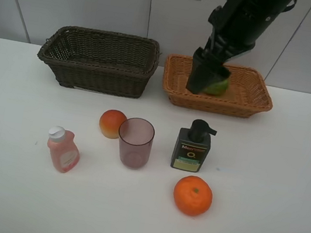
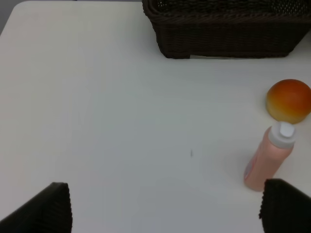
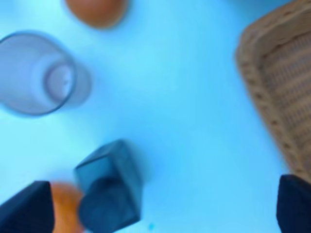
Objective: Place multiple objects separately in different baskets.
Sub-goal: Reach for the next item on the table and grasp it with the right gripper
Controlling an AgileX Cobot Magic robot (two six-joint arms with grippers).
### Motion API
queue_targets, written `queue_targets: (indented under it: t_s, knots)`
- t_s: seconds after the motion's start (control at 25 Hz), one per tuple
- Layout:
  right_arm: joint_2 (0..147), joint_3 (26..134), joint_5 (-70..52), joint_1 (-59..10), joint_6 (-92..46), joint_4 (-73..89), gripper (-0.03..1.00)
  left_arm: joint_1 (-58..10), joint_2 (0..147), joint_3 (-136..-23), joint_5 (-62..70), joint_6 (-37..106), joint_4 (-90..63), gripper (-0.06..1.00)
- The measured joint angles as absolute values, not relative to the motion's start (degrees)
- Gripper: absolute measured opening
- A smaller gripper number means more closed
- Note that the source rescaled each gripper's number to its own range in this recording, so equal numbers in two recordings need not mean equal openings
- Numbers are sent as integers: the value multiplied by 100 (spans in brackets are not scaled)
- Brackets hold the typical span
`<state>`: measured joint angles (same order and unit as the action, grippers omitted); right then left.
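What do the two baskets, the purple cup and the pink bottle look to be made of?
dark brown basket: woven wicker or rattan-like strands, matte; the weave shows along its walls.
light orange-tan basket: the same kind of weave, paler, with a slight sheen.
purple cup: probably plastic, smooth and translucent; its far wall shows through.
pink bottle: likely see-through plastic, glossy, with an opaque white top; contents unclear.

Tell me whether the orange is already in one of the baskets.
No, the orange sits on the white table, just in front of the dark pump bottle.
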<state>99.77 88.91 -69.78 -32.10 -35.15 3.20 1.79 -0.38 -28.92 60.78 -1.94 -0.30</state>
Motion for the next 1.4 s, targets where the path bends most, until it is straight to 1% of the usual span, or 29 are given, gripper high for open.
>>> queue_targets:
  t_s: [0.16,0.36,0.68,0.88,1.4]
  knots:
    - [9886,8344,-6939,-3548,-3538,0,98,179,-38,-2892,6078,-194,-30,100]
    - [9880,7836,-6654,-3786,-3650,-282,98,179,-38,-2892,6078,-194,-30,100]
    - [10004,7288,-5923,-3793,-3706,-548,98,179,-38,-2892,6078,-194,-30,100]
    - [10228,7229,-5664,-3793,-3706,-639,98,179,-38,-2892,6078,-194,-30,100]
    - [10773,7203,-5596,-3793,-3712,-811,98,179,-38,-2892,6078,-194,-30,100]
